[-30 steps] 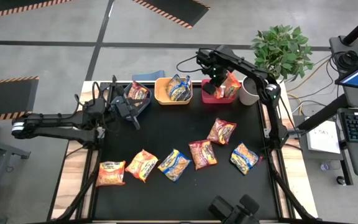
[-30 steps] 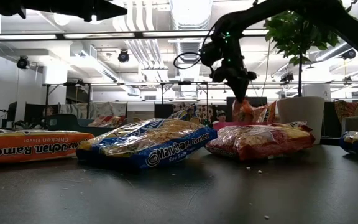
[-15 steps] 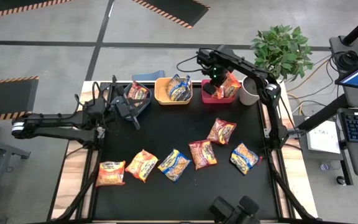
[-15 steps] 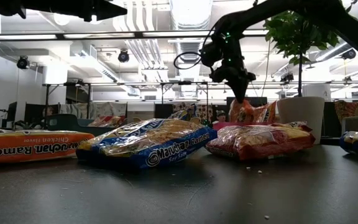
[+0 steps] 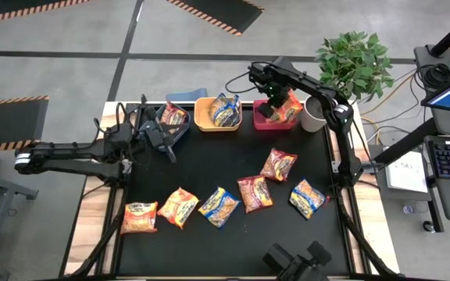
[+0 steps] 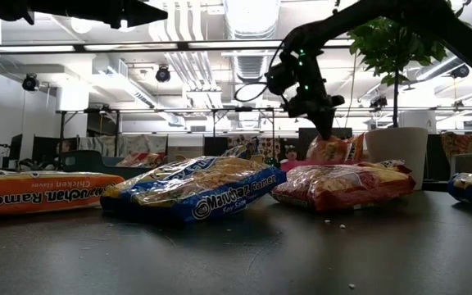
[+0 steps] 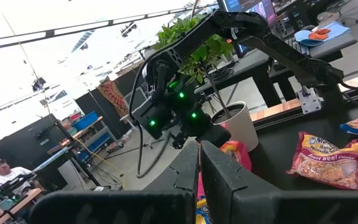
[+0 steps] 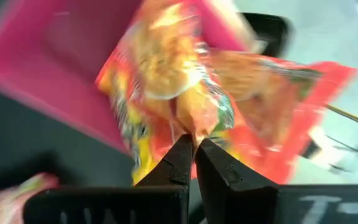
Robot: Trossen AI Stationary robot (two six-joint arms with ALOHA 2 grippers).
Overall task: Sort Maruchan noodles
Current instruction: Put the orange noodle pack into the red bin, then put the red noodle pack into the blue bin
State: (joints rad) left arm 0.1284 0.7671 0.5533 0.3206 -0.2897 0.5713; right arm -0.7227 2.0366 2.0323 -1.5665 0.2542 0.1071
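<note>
Several Maruchan noodle packets lie on the black mat [image 5: 209, 168]: two orange-trimmed [image 5: 139, 217] [image 5: 179, 207], two blue-trimmed [image 5: 219, 206] [image 5: 308, 197] and two red-trimmed [image 5: 255, 193] [image 5: 279, 165]. My right gripper [image 5: 274, 108] [image 6: 324, 129] hangs over the red bin [image 5: 266, 121]. It is shut [image 8: 193, 144] on the crinkled edge of an orange-trimmed packet [image 8: 166, 93] [image 6: 331, 148] that reaches into the bin. The yellow bin [image 5: 203, 119] holds a blue-trimmed packet [image 5: 225, 112], and the blue bin [image 5: 180, 133] holds a red one [image 5: 174, 116]. My left gripper [image 5: 162, 144] [image 7: 199, 155] waits shut and empty beside the blue bin.
A white pot [image 5: 312, 115] with a green plant [image 5: 355, 62] stands just right of the red bin. The three bins line the mat's far edge. A monitor and keyboard sit off the table to the right.
My right gripper has shifted slightly right and lower over the red bin, carrying the packet down with it. The left arm has not moved.
</note>
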